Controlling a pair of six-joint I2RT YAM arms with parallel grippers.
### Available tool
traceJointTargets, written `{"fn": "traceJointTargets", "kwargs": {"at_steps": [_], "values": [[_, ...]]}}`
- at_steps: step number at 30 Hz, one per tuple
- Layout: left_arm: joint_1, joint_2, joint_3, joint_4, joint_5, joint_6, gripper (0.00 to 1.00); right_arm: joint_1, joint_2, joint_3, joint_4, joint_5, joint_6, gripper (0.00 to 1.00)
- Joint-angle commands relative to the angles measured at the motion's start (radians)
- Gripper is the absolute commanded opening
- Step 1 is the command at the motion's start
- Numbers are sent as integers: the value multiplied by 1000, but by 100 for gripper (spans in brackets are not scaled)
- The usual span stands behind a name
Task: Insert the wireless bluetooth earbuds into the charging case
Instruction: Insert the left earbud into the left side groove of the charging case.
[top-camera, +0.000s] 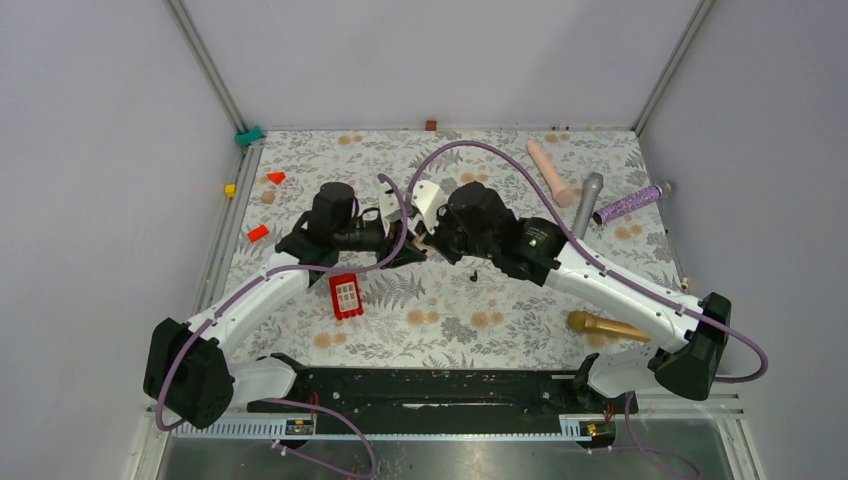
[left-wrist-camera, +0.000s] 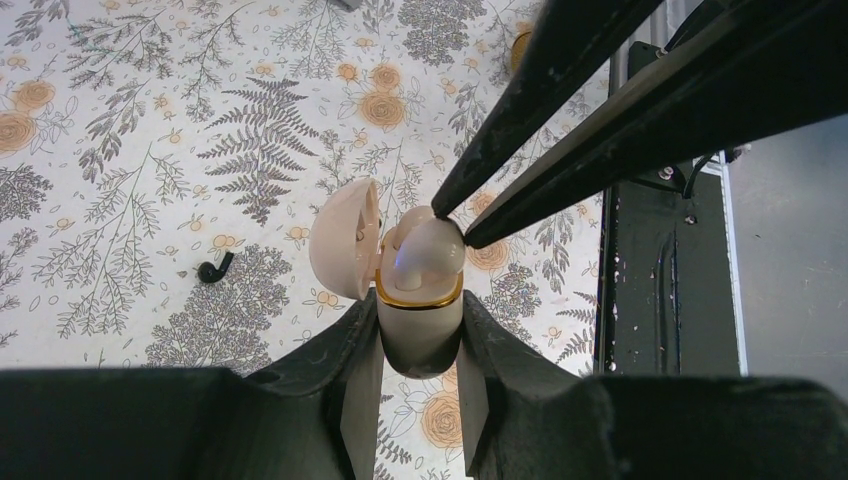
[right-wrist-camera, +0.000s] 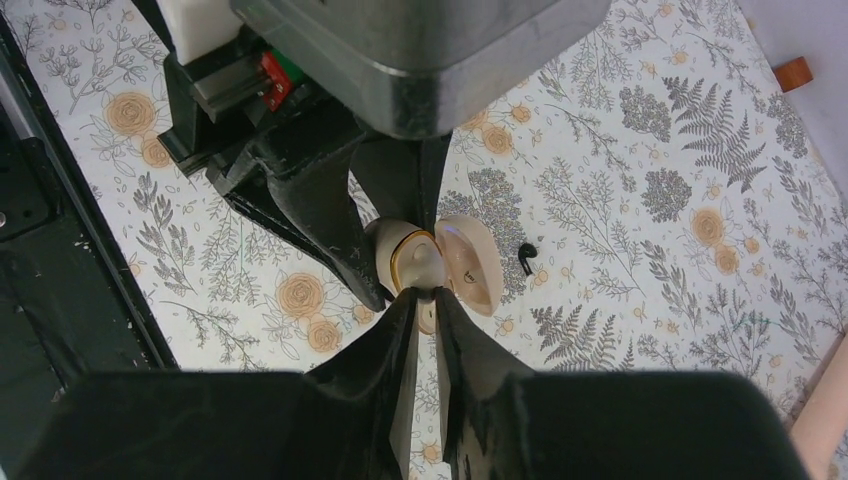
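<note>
Where the two arms met at mid-table, I counted one charging case (left-wrist-camera: 420, 325), lid open, clamped in the left gripper (left-wrist-camera: 418, 312). I also counted one black earbud (left-wrist-camera: 212, 268), lying loose on the floral cloth (left-wrist-camera: 120, 150) near it. The right gripper (right-wrist-camera: 426, 297) was pinched closed at the case's mouth, holding a white earbud. Plain grey walls (top-camera: 420, 60) enclosed the table.

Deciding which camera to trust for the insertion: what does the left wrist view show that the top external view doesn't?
Left wrist only: the white earbud pinched in the right tool at the charging case's mouth. Top external only: the red block and gold microphone. Both: the case clamped in the left tool, a black earbud lying loose on the floral cloth, and the right tool meeting the left.
</note>
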Motion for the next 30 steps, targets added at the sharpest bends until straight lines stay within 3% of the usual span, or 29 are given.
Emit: {"fn": "traceJointTargets", "kwargs": {"at_steps": [1, 17, 20, 23, 30], "values": [[-4, -14, 2, 72, -21, 10, 0, 20, 12, 28, -11, -38, 30, 20], [-4, -39, 0, 46, 42, 52, 0, 21, -55, 58, -45, 100, -67, 53], [-4, -45, 3, 34, 62, 62, 0, 20, -72, 61, -47, 131, -89, 68], [-4, -50, 8, 21, 78, 75, 0, 21, -84, 58, -48, 160, -100, 98], [-4, -58, 14, -8, 130, 97, 0, 20, -66, 40, -20, 175, -86, 99]]}}
